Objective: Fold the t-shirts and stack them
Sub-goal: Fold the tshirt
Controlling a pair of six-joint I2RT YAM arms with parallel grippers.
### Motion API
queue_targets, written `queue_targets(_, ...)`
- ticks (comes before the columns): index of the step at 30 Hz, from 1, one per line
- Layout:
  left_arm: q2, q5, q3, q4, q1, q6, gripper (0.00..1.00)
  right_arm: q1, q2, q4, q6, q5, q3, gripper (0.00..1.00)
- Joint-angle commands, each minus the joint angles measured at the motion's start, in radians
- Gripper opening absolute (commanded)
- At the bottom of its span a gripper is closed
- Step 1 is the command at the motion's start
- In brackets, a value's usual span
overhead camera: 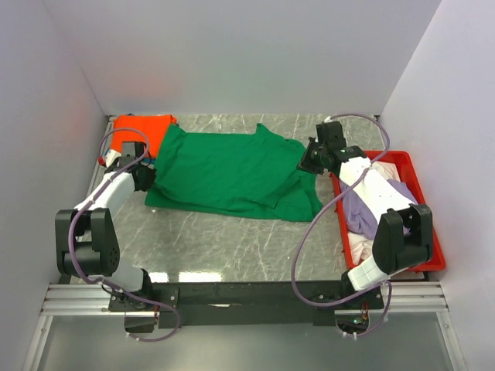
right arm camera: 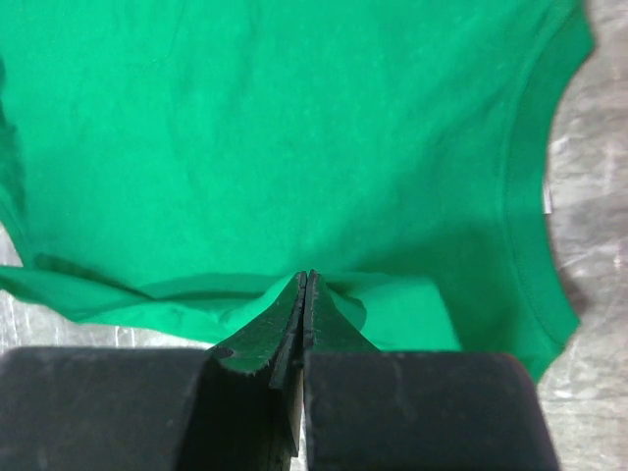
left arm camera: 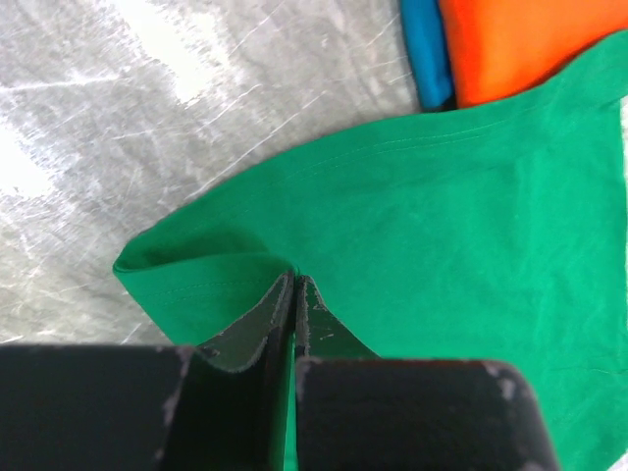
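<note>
A bright green t-shirt [overhead camera: 232, 170] lies spread across the middle of the table, its hem towards the left and its collar towards the right. My left gripper [overhead camera: 147, 176] is shut on the shirt's left edge, with green cloth [left arm camera: 442, 226] showing between the fingers of the left gripper [left arm camera: 294, 278]. At the collar end, my right gripper [overhead camera: 309, 164] is shut on a puckered fold of the green t-shirt [right arm camera: 275, 128] at the tips of the right gripper [right arm camera: 306, 276]. A folded orange t-shirt [overhead camera: 143, 127] lies at the back left, over a blue t-shirt [left arm camera: 427, 49].
A red plastic tray [overhead camera: 433, 247] stands at the right under my right arm. It holds a crumpled lilac t-shirt [overhead camera: 363, 209] and a white one [overhead camera: 360, 247]. White walls close in the back and both sides.
</note>
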Motion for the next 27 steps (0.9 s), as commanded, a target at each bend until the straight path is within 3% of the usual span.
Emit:
queue_targets(1, 0.002, -0.029, 0.045, 0.018, 0.001, -0.005, 0.08, -0.029, 0.006, 0.024, -0.014, -0.002, 0.044, 0.0)
queue_targets(27, 0.12, 0.008, 0.123, 0.037, 0.008, 0.012, 0.08, -0.163, 0.052, 0.05, -0.026, -0.061, 0.052, 0.0)
